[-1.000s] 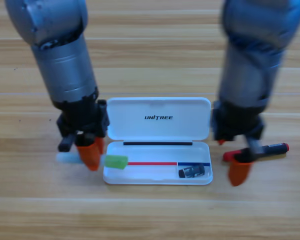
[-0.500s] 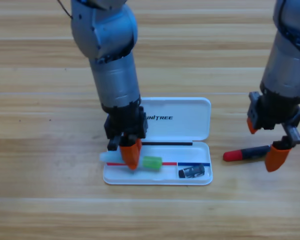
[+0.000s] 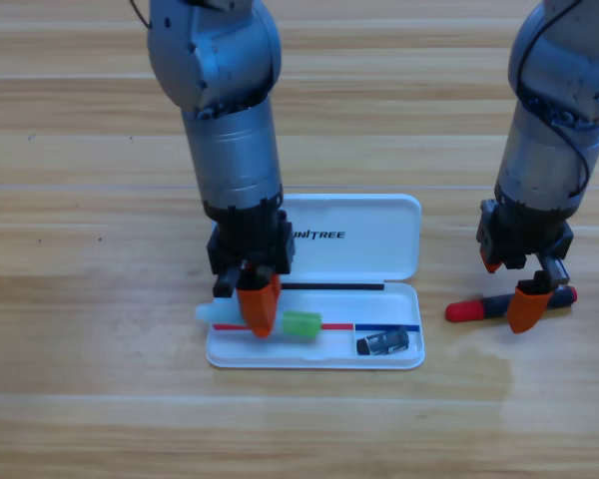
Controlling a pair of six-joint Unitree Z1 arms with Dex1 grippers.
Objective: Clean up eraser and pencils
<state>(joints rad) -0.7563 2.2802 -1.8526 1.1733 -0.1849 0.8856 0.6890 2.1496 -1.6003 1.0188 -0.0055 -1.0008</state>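
From above, my left hand (image 3: 257, 304) is pointing down over the left end of the open white case (image 3: 314, 344), and it is gripping the pale whitish-green pencil (image 3: 260, 321): its pale end is poking out past the case's left edge, and its bright green cap is lying to the right of my fingers, inside the tray. The eraser (image 3: 382, 342) is sitting further right of this hand, in the tray's right end. My right hand (image 3: 517, 289) is hanging over the bench (image 3: 80, 399) right of the case, straddling the black pencil (image 3: 509, 302), whose red end is pointing toward the case; I cannot tell how far this hand is open.
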